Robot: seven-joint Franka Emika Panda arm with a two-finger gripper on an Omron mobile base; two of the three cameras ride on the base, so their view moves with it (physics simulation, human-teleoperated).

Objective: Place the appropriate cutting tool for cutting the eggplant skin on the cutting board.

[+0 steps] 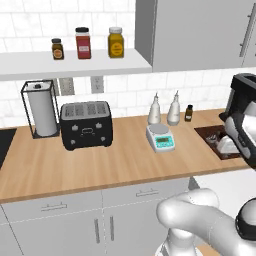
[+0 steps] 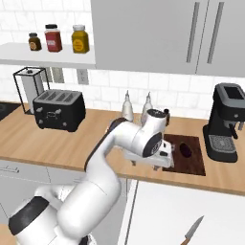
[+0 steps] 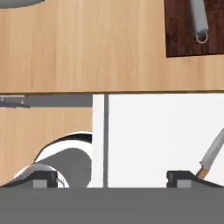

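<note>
My fingers (image 3: 112,178) stand wide apart and grip nothing, hanging over the counter edge by the board (image 3: 183,39). On the board, at one o'clock in my hand view, lies a grey tool (image 3: 199,19). The eggplant (image 2: 185,150) sits on the board too, and a knife (image 3: 212,155) shows at four o'clock.
</note>
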